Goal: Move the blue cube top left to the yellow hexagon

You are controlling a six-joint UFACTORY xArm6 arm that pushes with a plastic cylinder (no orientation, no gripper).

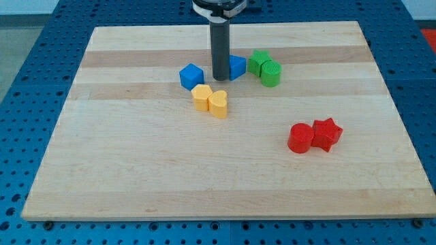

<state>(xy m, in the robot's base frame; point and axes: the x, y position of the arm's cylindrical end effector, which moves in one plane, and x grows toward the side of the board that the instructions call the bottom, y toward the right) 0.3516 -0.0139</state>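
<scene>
While gripperless, my tip [221, 79] between blue cube [191, 75] and second blue block [236, 67].

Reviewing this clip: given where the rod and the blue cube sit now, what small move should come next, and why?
Probably no more than a slight nudge, if any. The blue cube already sits just up and left of the yellow hexagon, nearly touching it. My tip is to the cube's right, beside the other blue block. I'd ease the tip away toward the view's top rather than push left and overshoot.
</scene>
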